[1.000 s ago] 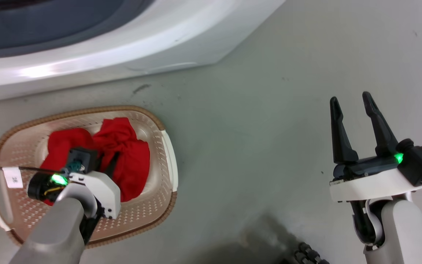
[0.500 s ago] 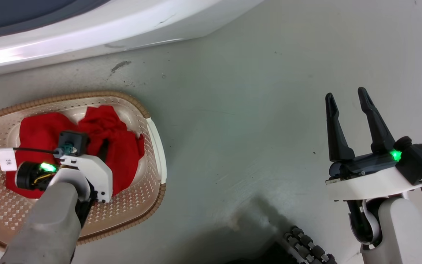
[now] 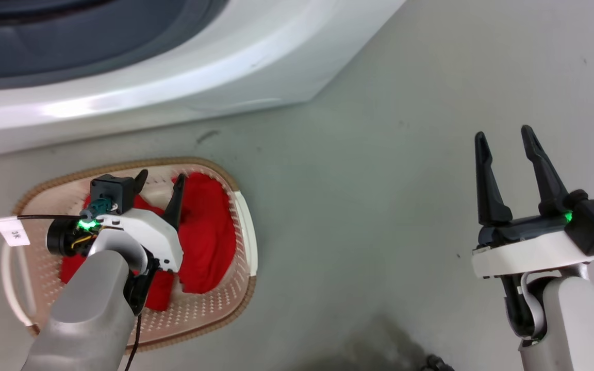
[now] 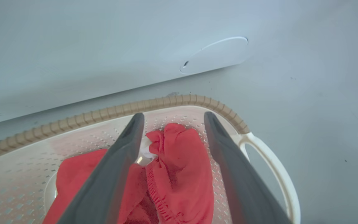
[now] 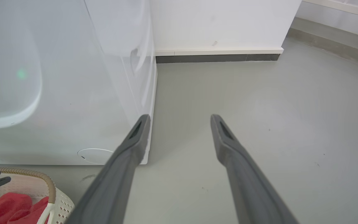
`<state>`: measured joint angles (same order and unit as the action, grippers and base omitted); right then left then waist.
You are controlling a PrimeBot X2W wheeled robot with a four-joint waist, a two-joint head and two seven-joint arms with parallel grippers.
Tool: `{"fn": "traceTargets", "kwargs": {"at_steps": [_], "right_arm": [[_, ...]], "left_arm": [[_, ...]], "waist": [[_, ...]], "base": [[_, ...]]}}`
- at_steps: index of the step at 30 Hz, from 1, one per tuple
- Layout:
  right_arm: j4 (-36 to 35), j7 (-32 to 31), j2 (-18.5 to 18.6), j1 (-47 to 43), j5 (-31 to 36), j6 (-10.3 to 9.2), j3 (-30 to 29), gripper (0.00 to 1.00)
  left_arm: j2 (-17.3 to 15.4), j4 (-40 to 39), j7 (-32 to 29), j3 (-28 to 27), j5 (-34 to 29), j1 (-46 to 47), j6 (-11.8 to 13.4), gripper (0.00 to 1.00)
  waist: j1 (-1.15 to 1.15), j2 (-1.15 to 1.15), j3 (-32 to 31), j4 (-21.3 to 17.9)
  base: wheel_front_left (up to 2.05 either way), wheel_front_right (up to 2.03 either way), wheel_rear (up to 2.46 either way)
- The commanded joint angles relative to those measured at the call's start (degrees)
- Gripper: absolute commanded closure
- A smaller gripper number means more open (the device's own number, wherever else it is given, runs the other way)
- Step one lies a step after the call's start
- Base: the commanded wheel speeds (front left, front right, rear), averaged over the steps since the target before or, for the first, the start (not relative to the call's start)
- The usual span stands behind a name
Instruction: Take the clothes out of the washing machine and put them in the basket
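Note:
The red clothes (image 3: 209, 226) lie bunched inside the cream basket (image 3: 121, 166) on the floor, just in front of the white washing machine (image 3: 173, 87). My left gripper (image 3: 161, 178) hovers over the basket's far half, open, with nothing between its fingers. In the left wrist view, the left gripper (image 4: 173, 116) straddles a red fold of the clothes (image 4: 179, 168) below it, with the basket rim (image 4: 166, 101) beyond. My right gripper (image 3: 503, 134) stands open and empty over bare floor at the right. In the right wrist view, the right gripper (image 5: 180, 118) points at the machine's corner (image 5: 73, 93), and the basket (image 5: 51, 186) is at the lower left.
Grey floor (image 3: 353, 206) spreads between the basket and my right arm. A round service flap (image 4: 214, 54) sits low on the machine's front panel. A white wall with a dark baseboard (image 5: 216, 58) runs behind the machine's right side.
My left gripper has lifted out of the red clothes and its open fingers now show above them. The clothes stay in the basket. The head camera has shifted. The right gripper keeps its pose.

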<state>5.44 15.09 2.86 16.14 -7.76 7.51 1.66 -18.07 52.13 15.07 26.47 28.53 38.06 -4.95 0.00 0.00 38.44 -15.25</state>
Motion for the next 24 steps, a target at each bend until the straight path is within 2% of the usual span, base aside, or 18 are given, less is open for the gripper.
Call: {"fn": "traceTargets", "kwargs": {"at_steps": [1, 7, 15, 18, 24], "right_arm": [[0.5, 0.1, 0.0, -0.9, 0.9, -0.04, -0.8, 0.00], [1.5, 0.1, 0.0, -2.3, 2.7, -0.04, -3.3, 0.00], [2.8, 0.1, 0.0, -5.1, 4.9, -0.04, -5.7, 0.00], [3.2, 0.1, 0.0, -5.9, 5.3, -0.04, -6.5, 0.00], [3.8, 0.1, 0.0, -8.2, 5.6, -0.04, -7.2, 0.00]], "left_arm": [[-0.1, -2.6, 0.1, -1.9, -0.8, -1.5, 0.3, 0.00], [-0.2, -14.0, 0.1, -9.4, -5.1, -6.4, 1.3, 0.00], [3.0, -29.0, 0.1, -20.8, -9.4, -15.5, -0.1, 0.00], [4.0, -33.4, 0.1, -23.0, -12.4, -18.7, -0.4, 0.00], [5.9, -41.7, 0.1, -25.4, -19.4, -25.8, 1.1, 0.00]], "waist": [[0.00, 0.00, -5.2, 2.6], [0.00, 0.00, -13.1, 5.8], [0.00, 0.00, -22.1, 10.2], [0.00, 0.00, -24.5, 11.6], [0.00, 0.00, -28.9, 13.4]], "base": [[0.00, 0.00, 0.00], [0.00, 0.00, 0.00], [0.00, 0.00, 0.00], [0.00, 0.00, 0.00], [0.00, 0.00, 0.00]]}}
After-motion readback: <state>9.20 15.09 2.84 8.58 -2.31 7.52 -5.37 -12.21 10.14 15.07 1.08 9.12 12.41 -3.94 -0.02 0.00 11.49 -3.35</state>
